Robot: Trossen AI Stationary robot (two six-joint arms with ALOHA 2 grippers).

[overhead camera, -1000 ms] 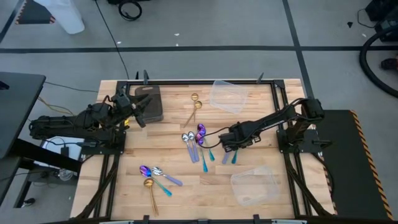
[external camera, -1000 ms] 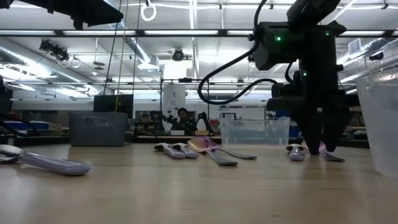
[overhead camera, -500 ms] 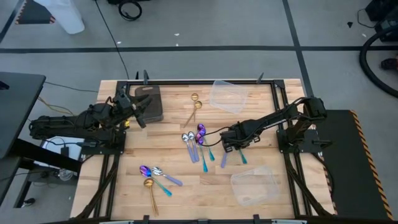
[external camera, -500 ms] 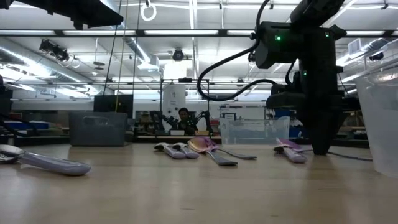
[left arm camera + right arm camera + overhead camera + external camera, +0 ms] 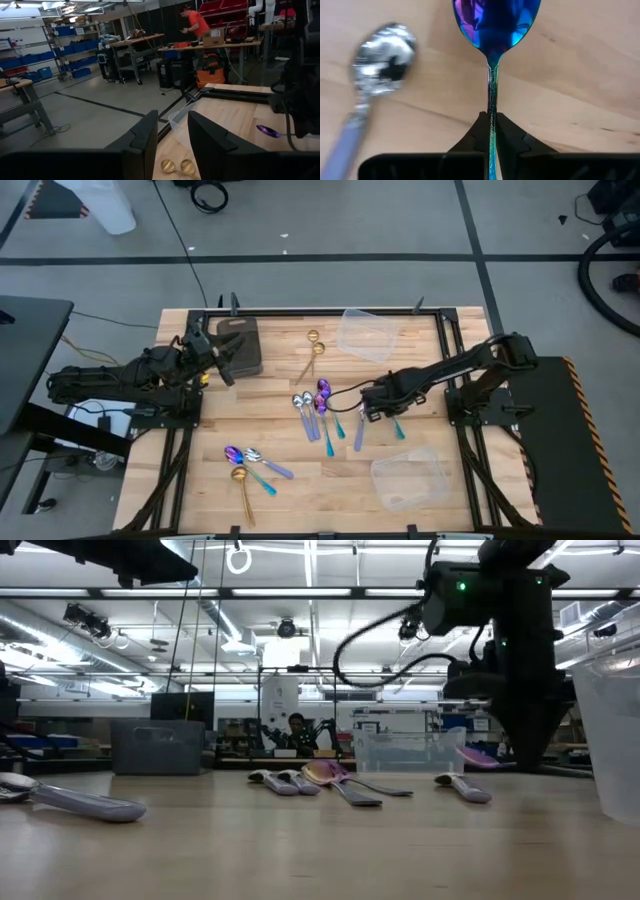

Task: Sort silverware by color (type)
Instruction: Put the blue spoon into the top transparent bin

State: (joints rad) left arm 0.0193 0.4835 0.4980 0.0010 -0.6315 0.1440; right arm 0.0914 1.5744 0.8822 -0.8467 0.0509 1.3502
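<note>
My right gripper (image 5: 372, 412) stands right of the table's middle, pointing down, shut on an iridescent purple-blue spoon (image 5: 496, 20) with a teal handle (image 5: 398, 430). Just left of it several spoons lie flat on the wood: silver (image 5: 300, 402), purple (image 5: 322, 390) and a silver one with a lilac handle (image 5: 360, 436). Two gold spoons (image 5: 313, 350) lie farther back. Another small group (image 5: 245, 462) lies near the front left. My left gripper (image 5: 225, 365) hovers open by the dark tray (image 5: 242, 340), holding nothing. My right gripper pinches the spoon's thin handle (image 5: 492, 107) a short way behind the bowl, between its two fingers (image 5: 481, 131). The fingers come from above and point down. The bowl (image 5: 478, 755) hangs clear of the table, and the teal end sticks out on the gripper's other side.
One clear plastic container (image 5: 367, 333) stands at the far edge right of centre, another (image 5: 410, 478) at the near right. The tray sits at the far left. Bare wood lies between the spoon groups and along the near edge (image 5: 330, 515).
My right gripper has shut on the iridescent spoon's handle, then risen a little. The spoon has come up off the table, and its teal end has swung toward the right.
</note>
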